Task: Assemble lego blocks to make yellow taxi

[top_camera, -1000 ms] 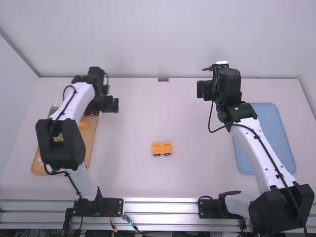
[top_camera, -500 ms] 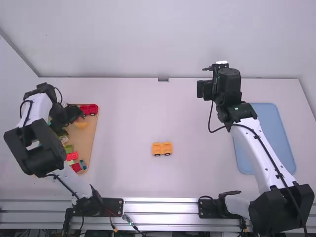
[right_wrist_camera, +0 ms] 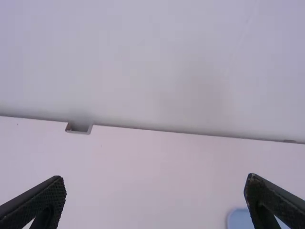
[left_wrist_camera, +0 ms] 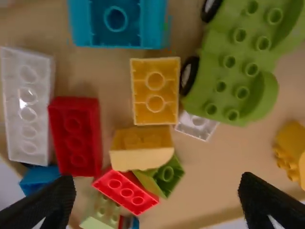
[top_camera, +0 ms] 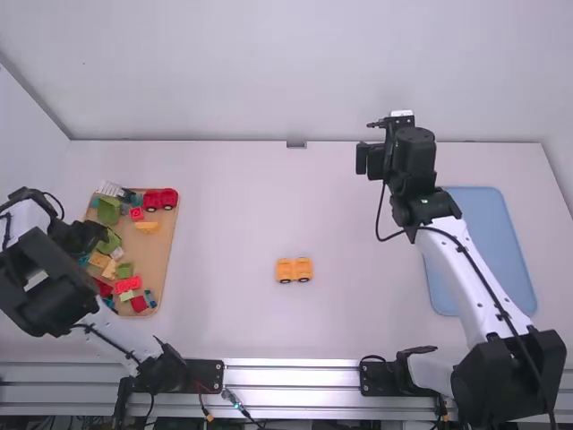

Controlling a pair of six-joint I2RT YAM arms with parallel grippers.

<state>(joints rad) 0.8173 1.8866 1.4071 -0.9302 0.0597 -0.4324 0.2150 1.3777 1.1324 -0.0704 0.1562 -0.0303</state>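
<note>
High view: the left gripper (top_camera: 93, 236) is at the outer side of the wooden tray (top_camera: 162, 246), while the right gripper (top_camera: 368, 160) is over the far part of the bench (top_camera: 224, 206). In the left wrist view the fingers (left_wrist_camera: 53, 205) stand wide apart, above the tray's jumble. There a yellow brick (left_wrist_camera: 155, 106) lies hollow side up, just beside a green wheeled piece (left_wrist_camera: 238, 71) and a small white block (left_wrist_camera: 196, 125). Near it are a sloped yellow block (left_wrist_camera: 142, 149), a dark red brick (left_wrist_camera: 75, 136), a long white brick (left_wrist_camera: 26, 105) and a blue block (left_wrist_camera: 114, 21). The right wrist view has its fingers (right_wrist_camera: 35, 205) well apart too, pointed towards the bench's far edge.

Farther out, the yellow wheeled base (top_camera: 294, 270) sits on its wheels in the middle of the bench, between the two trays. A red wheeled piece (top_camera: 160, 200) is in the wooden tray's far inner corner, and the blue tray (top_camera: 488, 242) lies beside the right arm
</note>
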